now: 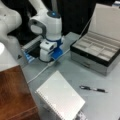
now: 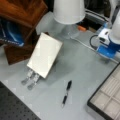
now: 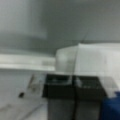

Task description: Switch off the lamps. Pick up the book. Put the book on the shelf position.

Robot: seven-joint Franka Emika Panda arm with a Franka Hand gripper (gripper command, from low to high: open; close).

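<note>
The hand [image 1: 51, 61] hangs low over the cord [image 1: 40, 72] near the surface's far edge, its fingers hidden, grip unreadable. The book [image 1: 60, 98] leans mid-surface, its stand [image 2: 30, 79] mostly covered.

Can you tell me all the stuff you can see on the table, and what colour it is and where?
book: one, white, spiral edge, propped up on a metal stand in the middle of the table.
metal stand: one, silvery, sticking out under the book's lower end.
pen: one, black, lying flat on the table, between the book and the box.
box: one, grey with compartments, lid open, at a front view's right.
lamp: one, off-white shade, at a front view's top.
cord: one, white, running across the table past the gripper.
wooden block: one, reddish-brown, at a front view's bottom left.
gripper: one, white and blue, down at the cord.
</note>
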